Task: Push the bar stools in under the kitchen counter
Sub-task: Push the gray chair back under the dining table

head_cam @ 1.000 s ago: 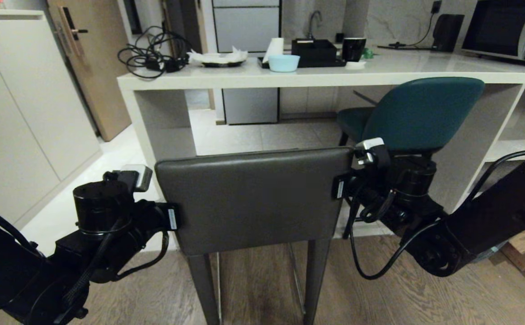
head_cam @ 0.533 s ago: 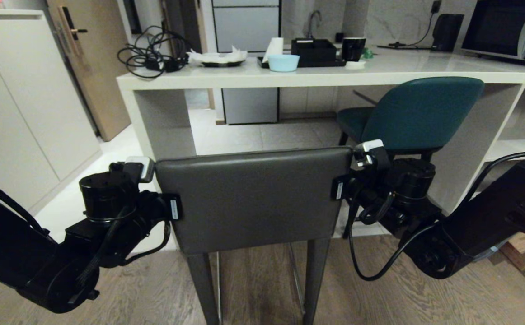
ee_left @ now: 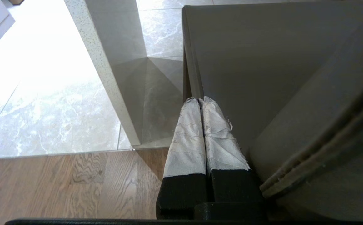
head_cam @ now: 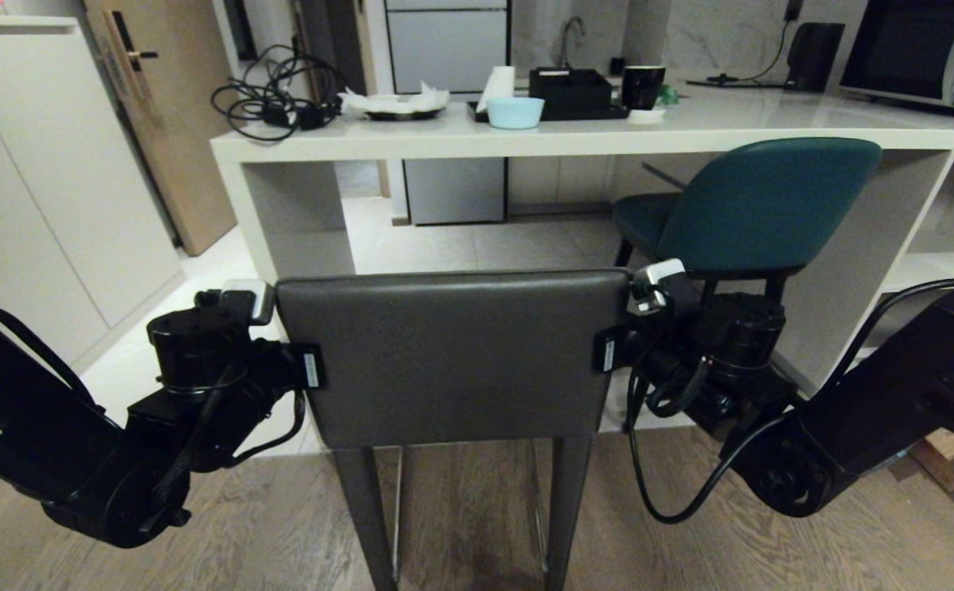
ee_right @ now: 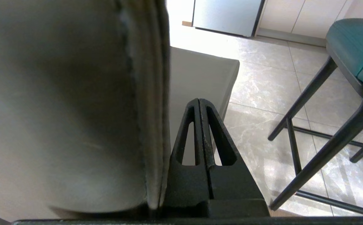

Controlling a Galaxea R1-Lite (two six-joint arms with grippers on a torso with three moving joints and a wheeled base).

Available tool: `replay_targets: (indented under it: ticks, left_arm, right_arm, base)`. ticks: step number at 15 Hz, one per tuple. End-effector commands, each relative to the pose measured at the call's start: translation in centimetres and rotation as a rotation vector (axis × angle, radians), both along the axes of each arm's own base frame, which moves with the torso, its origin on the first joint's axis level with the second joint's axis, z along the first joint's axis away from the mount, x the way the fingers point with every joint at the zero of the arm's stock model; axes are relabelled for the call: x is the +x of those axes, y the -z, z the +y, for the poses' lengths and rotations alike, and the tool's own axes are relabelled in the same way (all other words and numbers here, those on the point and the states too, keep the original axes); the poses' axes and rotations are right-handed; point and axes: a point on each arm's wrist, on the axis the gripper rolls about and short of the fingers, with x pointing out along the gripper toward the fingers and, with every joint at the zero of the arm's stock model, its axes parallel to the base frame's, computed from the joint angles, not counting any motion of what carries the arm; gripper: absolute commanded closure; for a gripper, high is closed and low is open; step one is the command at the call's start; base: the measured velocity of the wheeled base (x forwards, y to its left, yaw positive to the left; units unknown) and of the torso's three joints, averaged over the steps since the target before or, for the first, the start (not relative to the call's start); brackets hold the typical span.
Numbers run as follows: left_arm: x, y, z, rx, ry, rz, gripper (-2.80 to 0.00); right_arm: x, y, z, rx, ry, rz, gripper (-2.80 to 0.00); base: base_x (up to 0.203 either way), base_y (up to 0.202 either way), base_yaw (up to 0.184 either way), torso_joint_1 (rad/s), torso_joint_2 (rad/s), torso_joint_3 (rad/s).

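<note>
The dark grey-brown bar stool (head_cam: 452,357) stands in front of me on the wood floor, its flat backrest facing me, short of the kitchen counter (head_cam: 575,144). My left gripper (head_cam: 309,367) is shut and lies against the backrest's left edge; in the left wrist view its taped fingers (ee_left: 201,100) rest beside the stool's grey seat (ee_left: 262,78). My right gripper (head_cam: 608,353) is shut against the backrest's right edge (ee_right: 59,93), jaws (ee_right: 199,100) pressed together on nothing. The teal bar stool (head_cam: 764,205) sits at the right, its seat under the counter, thin black legs (ee_right: 309,90) on the tiles.
On the counter lie a cable tangle (head_cam: 276,94), a plate with paper (head_cam: 399,103), a blue bowl (head_cam: 515,112), a black tray (head_cam: 571,94), a mug (head_cam: 641,88) and a microwave (head_cam: 924,53). White cupboards (head_cam: 42,189) stand left, open shelves (head_cam: 937,263) right, a cardboard box (head_cam: 949,451) on the floor.
My left arm has swung inward and forward along the grey stool's left edge. The backrest has edged slightly away from me toward the counter. The right gripper stays at the right edge.
</note>
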Motion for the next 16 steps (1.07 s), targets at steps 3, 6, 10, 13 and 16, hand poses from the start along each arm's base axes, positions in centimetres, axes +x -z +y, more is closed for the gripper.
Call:
replay_targets:
  ticks: [3, 6, 10, 13, 16]
  left_arm:
    - [-0.69, 0.08, -0.08, -0.011, 0.009, -0.018, 0.00]
    - [-1.00, 0.52, 0.15, -0.014, 0.006, -0.032, 0.00]
    - [-1.27, 0.93, 0.19, -0.007, 0.006, -0.012, 0.00]
    - [-1.20, 0.92, 0.16, -0.007, 0.006, -0.014, 0.00]
    - [-1.18, 0.79, 0.11, -0.009, 0.008, -0.019, 0.00]
  right_arm:
    - [0.32, 0.23, -0.46, 0.005, 0.015, -0.003, 0.00]
    - [0.33, 0.26, -0.53, 0.005, 0.021, -0.002, 0.00]
    - [0.39, 0.18, -0.60, 0.004, 0.061, -0.002, 0.00]
    - [0.39, 0.29, -0.60, -0.002, 0.063, 0.007, 0.00]
    - [0.49, 0.37, -0.65, -0.006, 0.065, 0.014, 0.00]
  base:
    - [0.000, 0.000, 0.000, 0.000, 0.00, 0.000]
    - [0.000, 0.000, 0.000, 0.000, 0.00, 0.000]
    - [0.000, 0.000, 0.000, 0.000, 0.00, 0.000]
    - [0.101, 0.000, -0.001, -0.002, 0.00, 0.005]
    - [0.192, 0.000, 0.001, 0.007, 0.00, 0.000]
